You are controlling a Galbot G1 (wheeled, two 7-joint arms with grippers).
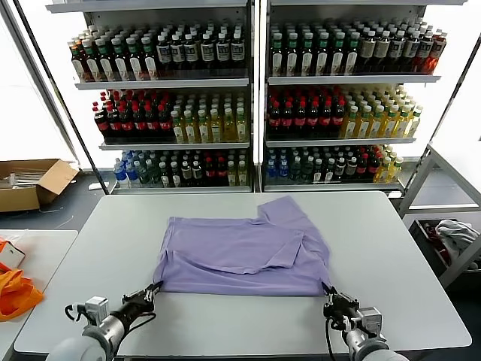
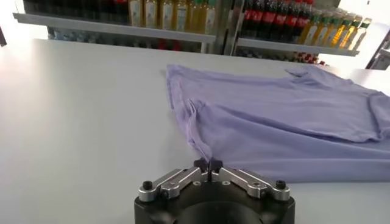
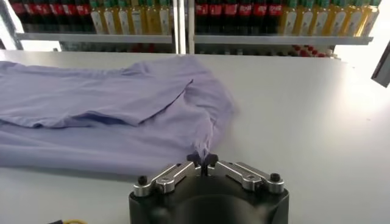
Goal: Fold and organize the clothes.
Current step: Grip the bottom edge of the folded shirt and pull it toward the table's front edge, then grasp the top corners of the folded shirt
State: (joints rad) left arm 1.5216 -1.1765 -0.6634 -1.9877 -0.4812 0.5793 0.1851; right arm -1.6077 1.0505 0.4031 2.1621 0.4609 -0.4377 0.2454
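Observation:
The clothes, one lavender T-shirt (image 1: 244, 252), lie partly folded in the middle of the white table (image 1: 391, 248), print out of sight. My left gripper (image 1: 154, 287) is at the shirt's near left corner and is shut on a pinch of the fabric (image 2: 201, 149). My right gripper (image 1: 328, 291) is at the near right corner, likewise shut on the cloth (image 3: 204, 149). In both wrist views the shirt rises in a small peak into the closed fingertips. A sleeve (image 1: 285, 210) points toward the far side.
Shelves of bottled drinks (image 1: 248, 98) stand behind the table. An orange item (image 1: 15, 293) lies on a side table at the left, a cardboard box (image 1: 30, 184) sits on the floor beyond it, and a bin with cloth (image 1: 451, 241) is at the right.

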